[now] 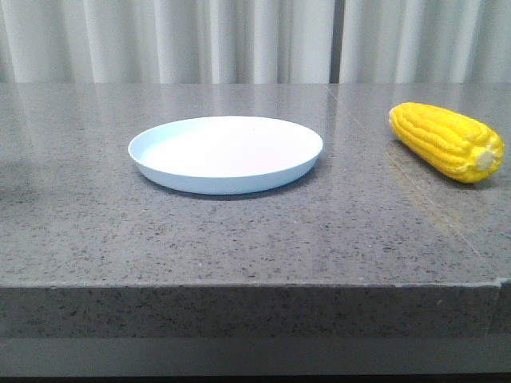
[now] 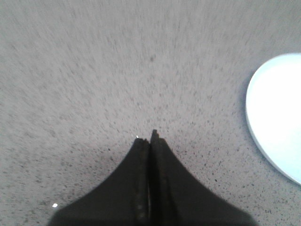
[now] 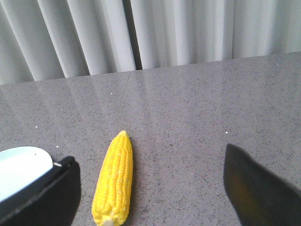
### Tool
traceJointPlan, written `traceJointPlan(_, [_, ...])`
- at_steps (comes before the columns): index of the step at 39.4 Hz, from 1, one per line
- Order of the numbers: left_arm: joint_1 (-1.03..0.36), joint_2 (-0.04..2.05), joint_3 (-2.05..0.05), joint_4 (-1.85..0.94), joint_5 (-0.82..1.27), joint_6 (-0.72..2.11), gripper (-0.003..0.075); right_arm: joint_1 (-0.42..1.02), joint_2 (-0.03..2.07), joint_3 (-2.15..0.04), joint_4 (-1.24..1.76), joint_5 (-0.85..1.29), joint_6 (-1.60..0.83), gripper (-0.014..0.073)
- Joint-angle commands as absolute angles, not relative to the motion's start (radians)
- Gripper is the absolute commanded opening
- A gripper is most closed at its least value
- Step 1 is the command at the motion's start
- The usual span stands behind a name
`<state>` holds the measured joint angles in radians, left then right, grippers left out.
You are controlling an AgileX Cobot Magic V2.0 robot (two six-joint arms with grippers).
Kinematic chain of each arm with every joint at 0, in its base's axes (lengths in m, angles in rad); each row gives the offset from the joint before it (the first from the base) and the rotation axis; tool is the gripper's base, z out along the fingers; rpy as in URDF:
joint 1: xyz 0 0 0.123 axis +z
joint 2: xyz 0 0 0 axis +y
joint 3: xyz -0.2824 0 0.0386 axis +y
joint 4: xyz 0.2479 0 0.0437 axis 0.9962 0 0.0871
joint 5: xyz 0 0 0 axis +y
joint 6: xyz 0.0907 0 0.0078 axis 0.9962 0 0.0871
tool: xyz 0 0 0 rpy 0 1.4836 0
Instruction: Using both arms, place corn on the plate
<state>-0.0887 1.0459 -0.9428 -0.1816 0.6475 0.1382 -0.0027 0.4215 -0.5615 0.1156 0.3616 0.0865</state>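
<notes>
The yellow corn (image 1: pixel 445 140) lies on the grey table at the right, its pale stem end toward the front. The pale blue-white plate (image 1: pixel 226 153) sits empty near the table's middle. Only the tip of my left gripper shows in the front view, at the left edge. In the right wrist view my right gripper (image 3: pixel 153 181) is open, its black fingers (image 3: pixel 51 195) wide apart, and the corn (image 3: pixel 114 182) lies between them, nearer one finger, not touched. The plate's edge (image 3: pixel 21 167) shows beside that finger. In the left wrist view my left gripper (image 2: pixel 149 141) is shut and empty over bare table, the plate (image 2: pixel 277 132) off to one side.
The grey speckled stone table (image 1: pixel 255 231) has its front edge close to the camera. White curtains (image 1: pixel 239 40) hang behind the table's far edge.
</notes>
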Motion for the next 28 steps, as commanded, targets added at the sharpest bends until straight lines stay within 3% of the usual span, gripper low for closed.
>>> traceJointPlan(1, [-0.111, 0.873, -0.857, -0.187, 0.469, 0.158, -0.0020, -0.010, 0.434, -0.596, 0.117, 0.275, 0.076, 0.0640])
traceJointPlan(15, [-0.119, 0.343, -0.505, -0.183, 0.349, 0.158, -0.0020, -0.010, 0.434, -0.596, 0.117, 0.275, 0.076, 0.0640])
traceJointPlan(28, [-0.119, 0.100, -0.385, -0.183, 0.324, 0.158, -0.0020, -0.010, 0.434, -0.596, 0.117, 0.275, 0.076, 0.0640])
